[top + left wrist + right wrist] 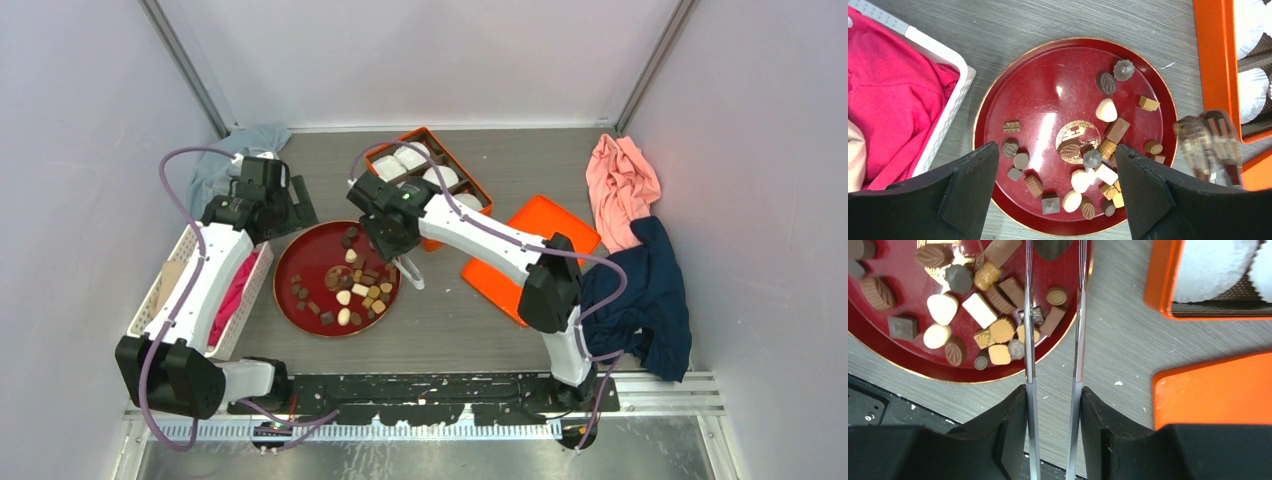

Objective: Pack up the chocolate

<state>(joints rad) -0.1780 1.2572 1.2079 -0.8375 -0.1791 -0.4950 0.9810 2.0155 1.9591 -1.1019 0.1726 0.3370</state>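
**Packing barely begun: the sweets lie on the plate**

From above, the chocolate (352, 285) lies scattered on the red plate (305, 252). I see none in the orange box (430, 133) just beside it, whose white paper cups (410, 158) look unfilled (the arm hides some). So nearly all the work seems left. The right gripper (397, 258) hangs at the plate's right edge with tongs (410, 275).

Left wrist view: the left gripper (1055, 150) stands spread wide and empty above the plate (1048, 85). The chocolate (1106, 110) is dark, caramel and cream — leaves, cubes, ovals, rounds.

Right wrist view: the right gripper (1053, 390) is clamped on the tongs (1029, 330), their blades apart over the plate's rim. A dark piece (1053, 246) sits between the tips — whether it is pinched I cannot tell.
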